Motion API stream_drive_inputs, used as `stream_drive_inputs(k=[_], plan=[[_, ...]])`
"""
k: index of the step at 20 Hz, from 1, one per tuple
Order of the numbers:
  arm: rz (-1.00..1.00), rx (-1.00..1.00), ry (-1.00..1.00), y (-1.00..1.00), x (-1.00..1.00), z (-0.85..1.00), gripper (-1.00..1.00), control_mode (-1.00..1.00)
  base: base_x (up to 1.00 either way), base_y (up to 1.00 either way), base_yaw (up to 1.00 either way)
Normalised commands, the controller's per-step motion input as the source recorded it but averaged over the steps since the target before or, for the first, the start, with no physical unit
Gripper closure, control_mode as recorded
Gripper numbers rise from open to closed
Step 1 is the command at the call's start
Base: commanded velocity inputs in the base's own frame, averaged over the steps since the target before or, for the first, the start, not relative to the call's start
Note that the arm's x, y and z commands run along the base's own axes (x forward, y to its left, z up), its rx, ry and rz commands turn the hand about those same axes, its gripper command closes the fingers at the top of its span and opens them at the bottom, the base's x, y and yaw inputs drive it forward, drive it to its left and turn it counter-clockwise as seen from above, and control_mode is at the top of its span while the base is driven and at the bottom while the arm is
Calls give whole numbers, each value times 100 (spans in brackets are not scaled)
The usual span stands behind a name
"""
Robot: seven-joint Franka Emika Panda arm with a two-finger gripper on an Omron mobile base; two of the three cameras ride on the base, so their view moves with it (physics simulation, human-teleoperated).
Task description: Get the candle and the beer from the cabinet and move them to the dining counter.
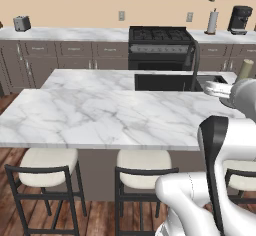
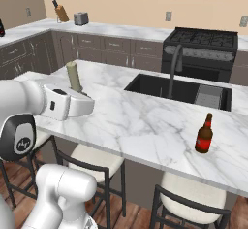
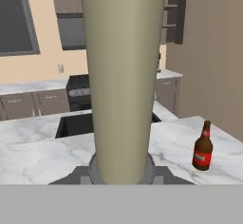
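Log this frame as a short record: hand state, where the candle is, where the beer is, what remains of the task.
hand: shut on the candle
candle: upright, held over the dining counter's near edge
beer: standing upright on the dining counter, apart from the candle, in front of the sink
remaining: candle not yet set down

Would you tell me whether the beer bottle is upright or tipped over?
Upright: the beer stands on its base on the dining counter, neck pointing up.
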Motion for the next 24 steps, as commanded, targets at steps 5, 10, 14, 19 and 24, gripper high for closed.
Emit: stream_drive_inputs(k=[5, 10, 14, 19, 24], plan=[[0, 0, 0, 1, 29, -15, 100, -100, 17, 0, -3], [3, 2, 0, -24, 44, -44, 100, -100, 0, 0, 0], [10, 1, 0, -31, 52, -44, 100, -100, 0, 0, 0], [16, 0, 0, -20, 51, -42, 100, -100, 0, 0, 0], [23, -4, 0, -14, 44, -39, 100, -100, 0, 0, 0]])
